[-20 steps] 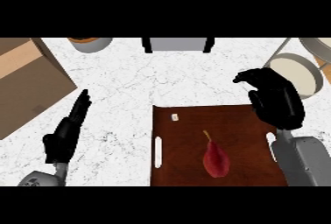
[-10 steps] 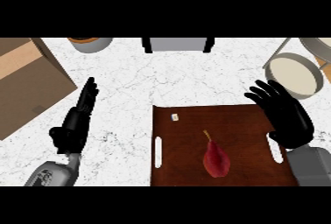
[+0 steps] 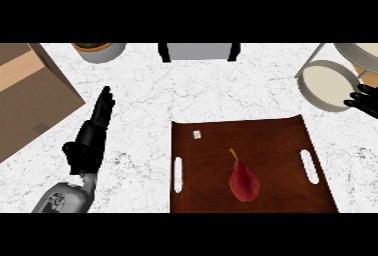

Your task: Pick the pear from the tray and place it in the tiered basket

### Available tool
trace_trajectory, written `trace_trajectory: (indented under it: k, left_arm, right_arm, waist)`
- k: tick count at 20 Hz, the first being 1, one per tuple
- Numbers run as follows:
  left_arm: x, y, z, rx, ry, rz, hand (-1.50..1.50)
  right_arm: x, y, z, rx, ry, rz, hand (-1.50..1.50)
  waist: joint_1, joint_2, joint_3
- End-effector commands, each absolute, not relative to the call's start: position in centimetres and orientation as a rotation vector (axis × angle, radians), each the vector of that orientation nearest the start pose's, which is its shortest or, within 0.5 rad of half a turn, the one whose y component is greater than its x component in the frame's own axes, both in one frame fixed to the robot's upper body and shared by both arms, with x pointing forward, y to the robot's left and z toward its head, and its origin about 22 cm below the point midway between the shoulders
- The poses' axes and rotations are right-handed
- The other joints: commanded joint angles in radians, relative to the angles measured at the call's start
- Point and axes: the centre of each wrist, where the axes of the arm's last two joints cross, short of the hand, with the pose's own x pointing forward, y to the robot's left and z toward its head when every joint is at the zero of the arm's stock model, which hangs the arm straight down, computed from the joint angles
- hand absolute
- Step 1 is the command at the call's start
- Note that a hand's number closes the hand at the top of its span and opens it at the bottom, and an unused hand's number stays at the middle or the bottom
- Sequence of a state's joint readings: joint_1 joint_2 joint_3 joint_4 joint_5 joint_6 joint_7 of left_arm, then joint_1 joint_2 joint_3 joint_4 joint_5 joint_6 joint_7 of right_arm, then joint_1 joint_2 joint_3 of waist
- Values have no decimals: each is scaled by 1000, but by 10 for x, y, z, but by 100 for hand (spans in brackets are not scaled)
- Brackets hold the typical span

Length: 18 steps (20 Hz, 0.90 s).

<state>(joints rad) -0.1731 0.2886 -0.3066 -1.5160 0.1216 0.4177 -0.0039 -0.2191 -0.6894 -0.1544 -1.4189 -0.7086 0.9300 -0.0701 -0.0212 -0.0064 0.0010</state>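
**A:** Kitchen counter, seen from above. What stands at the far left?

**B:** The left hand [image 3: 92, 135], open and empty, with its fingers straight and pointing away from the robot. It rests over the counter [image 3: 148, 100], with a brown box [image 3: 29, 95] to its left.

**A:** And the pear?

**B:** The pear [image 3: 244, 182] lies on the tray [image 3: 273, 135], well to the right of the left hand and nearer the robot than its fingertips. Its stem points away from the robot and nothing touches it. A white speck [image 3: 197, 134] lies on the tray beyond the pear, on the left hand's side.

**A:** The basket?

**B:** The basket [image 3: 328, 85] sits past the tray's far right corner. The right hand [image 3: 363, 100] shows only at the right edge, against the basket's round tier; whether it touches cannot be told. Its fingers are spread and hold nothing. The pear lies well apart from it, nearer the robot and to its left.

**A:** Which step is this?

**B:** The pick, by the look of it, and not yet begun, since neither hand is over the fruit.

**A:** What does the next move call for?

**B:** Likely the right hand swinging in over the tray, lowering onto the pear and curling round its body. Only then can it lift toward the basket.
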Motion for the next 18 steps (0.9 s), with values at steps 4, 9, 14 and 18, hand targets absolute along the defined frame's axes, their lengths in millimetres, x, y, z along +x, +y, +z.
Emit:
trace_trajectory:
  k: [4, 9, 14, 18]
  left_arm:
    - [266, 207, 22, 207, -1648, -95, 0]
    - [275, 215, 30, 214, -1659, -92, 0]
    - [281, 201, 30, 212, -1662, -110, 0]
    - [276, 206, 26, 188, -1668, -114, 0]
  right_arm:
    - [270, -370, 243, 191, -1726, 1269, -150]
    - [247, -319, 252, -24, -1655, 1480, -150]
    - [233, -274, 235, -53, -1576, 1545, -150]
    - [217, -260, 237, -60, -1561, 1537, -150]
  waist:
    - [2, -4, -1]
    - [8, 1, -2]
    - [19, 6, -2]
    - [19, 5, -2]
